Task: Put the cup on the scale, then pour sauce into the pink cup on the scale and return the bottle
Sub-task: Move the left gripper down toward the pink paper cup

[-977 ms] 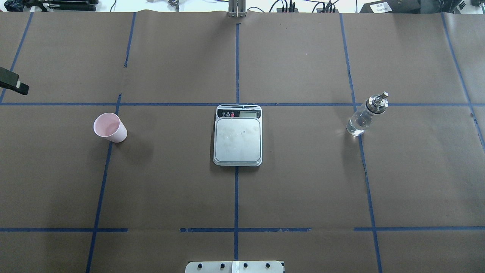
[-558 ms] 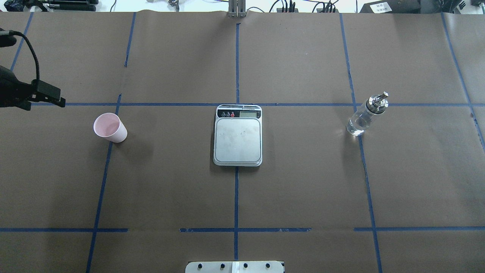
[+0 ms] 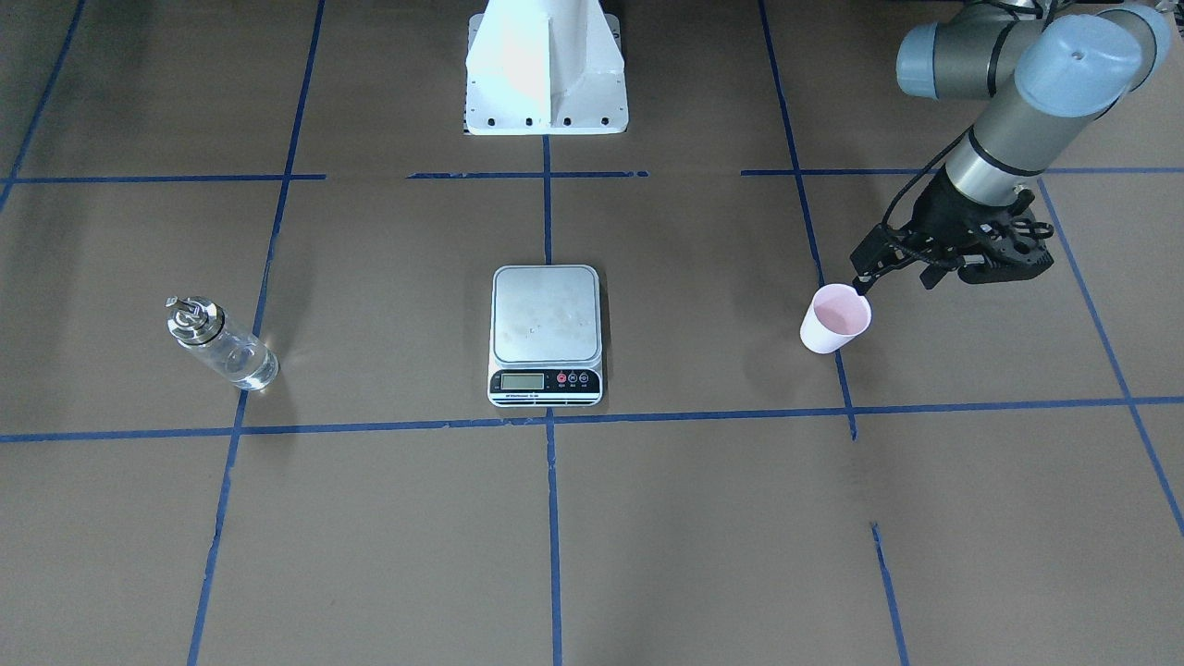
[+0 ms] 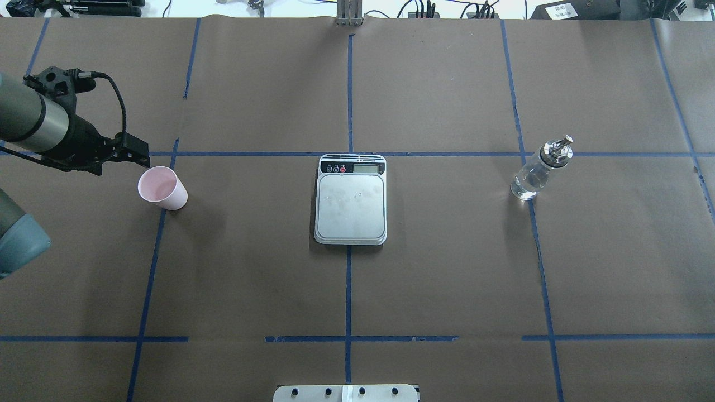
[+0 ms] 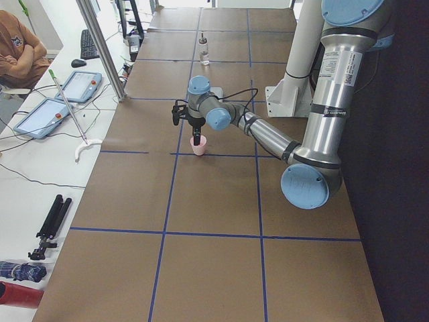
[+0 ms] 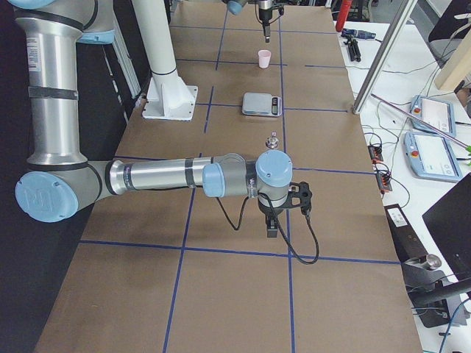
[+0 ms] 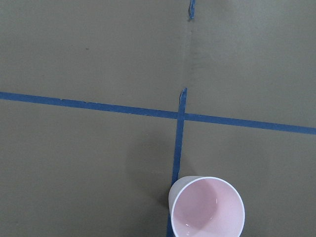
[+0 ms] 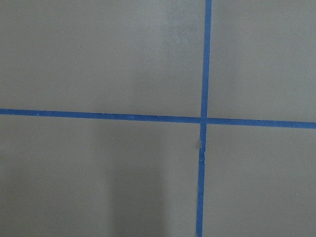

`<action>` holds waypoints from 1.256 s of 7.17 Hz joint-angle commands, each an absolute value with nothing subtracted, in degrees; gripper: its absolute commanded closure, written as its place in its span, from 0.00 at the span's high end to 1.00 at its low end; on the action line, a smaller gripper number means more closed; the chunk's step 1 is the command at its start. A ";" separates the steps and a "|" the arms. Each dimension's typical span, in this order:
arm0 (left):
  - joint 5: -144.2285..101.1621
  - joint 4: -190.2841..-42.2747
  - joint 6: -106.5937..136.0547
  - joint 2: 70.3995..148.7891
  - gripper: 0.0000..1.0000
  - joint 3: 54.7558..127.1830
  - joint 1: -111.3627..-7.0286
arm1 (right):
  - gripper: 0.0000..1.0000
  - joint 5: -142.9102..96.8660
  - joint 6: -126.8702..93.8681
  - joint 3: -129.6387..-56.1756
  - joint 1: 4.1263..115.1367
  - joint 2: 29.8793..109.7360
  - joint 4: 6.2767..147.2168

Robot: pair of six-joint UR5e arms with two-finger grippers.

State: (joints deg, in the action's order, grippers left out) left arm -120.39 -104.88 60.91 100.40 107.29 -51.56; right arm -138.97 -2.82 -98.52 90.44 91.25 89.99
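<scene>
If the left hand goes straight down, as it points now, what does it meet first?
Probably the cup, upright just below the left hand; depth is unclear, so it may strike the rim or the table beside it.

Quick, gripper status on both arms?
Left gripper: cannot tell whether open or shut; it is by the cup, not holding it.
Right gripper: cannot tell; it shows only in a side view.

A robotics lab. The worktop covered in brown paper [image 4: 447,279] is gridded with blue tape lines [image 4: 348,290]. A white metal robot pedestal [image 3: 546,65] is bolted at its robot-side edge. Black power cables [image 4: 424,8] crowd the opposite edge. Beyond that edge, grey touchscreen teach pendants [image 5: 82,86] lie on a white bench beside a slanted aluminium frame post [image 5: 102,47].
</scene>
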 commanded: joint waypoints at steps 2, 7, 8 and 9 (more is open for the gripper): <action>-118.04 -109.76 61.35 101.07 1.00 101.70 -49.66 | 1.00 -139.22 -2.90 -99.58 90.44 91.23 89.91; -117.86 -110.39 61.00 100.20 0.99 101.43 -48.26 | 1.00 -139.39 -2.90 -99.67 90.44 91.23 89.91; -117.86 -110.39 61.00 100.20 0.99 100.99 -47.56 | 1.00 -139.22 -2.90 -99.67 90.44 91.23 89.91; -117.86 -110.39 61.00 100.20 0.99 100.81 -47.46 | 1.00 -139.04 -2.90 -99.67 90.35 91.23 89.91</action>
State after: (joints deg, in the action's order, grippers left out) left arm -117.87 -110.39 60.99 100.20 101.10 -47.83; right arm -139.22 -2.90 -99.67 90.41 91.23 89.91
